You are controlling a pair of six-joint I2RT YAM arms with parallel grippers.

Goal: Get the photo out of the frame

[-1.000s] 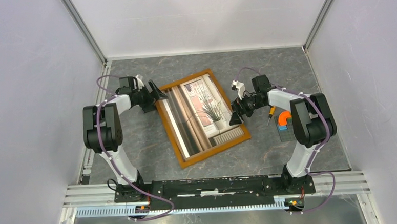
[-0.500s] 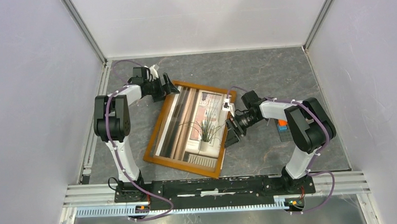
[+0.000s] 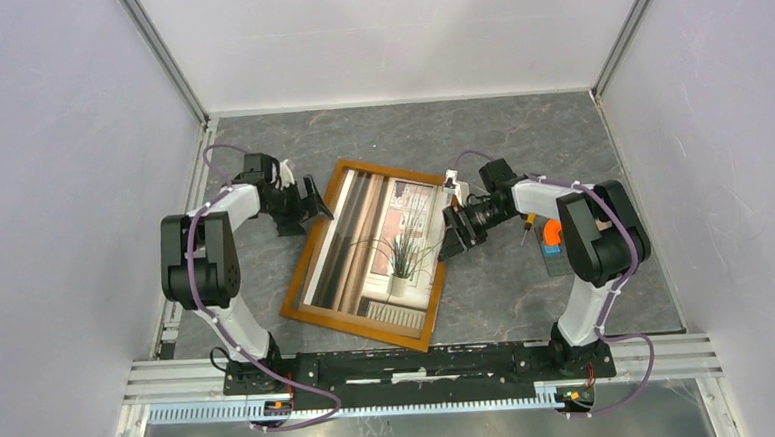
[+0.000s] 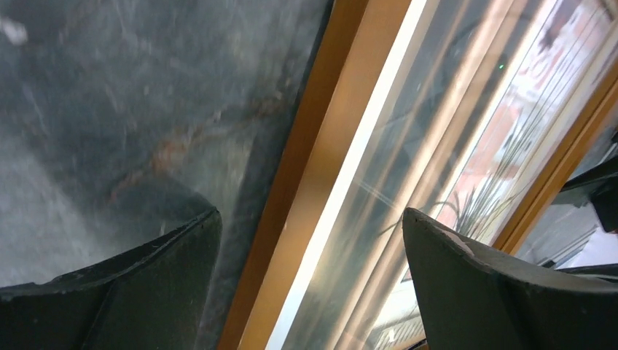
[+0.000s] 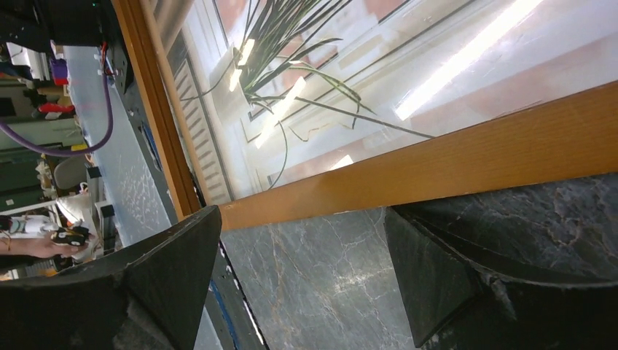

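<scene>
The frame (image 3: 357, 330) is seen lying flat and face up on the grey table (image 3: 528, 301) at the middle of the top view, skewed, with one corner close to the arm bases at the lower edge. The photo (image 3: 397, 240) is still held inside it behind the glass, so no part of the removal is judged done; the step in hand is taken to be getting a hold on the moulding. Since the back is not shown, the next move is thought to call for both long sides being clamped and the frame turned over.

Right of centre, the right gripper (image 3: 461, 233) is set just beside the right-hand moulding. In its wrist view (image 5: 302, 215) the jaws are spread wide, with nothing held; whether the wood is touched cannot be told.

Further up and to the left, the left gripper (image 3: 307, 200) is placed by the left-hand moulding near the upper corner. Its jaws (image 4: 310, 219) are likewise wide apart and empty, straddling the moulding
</scene>
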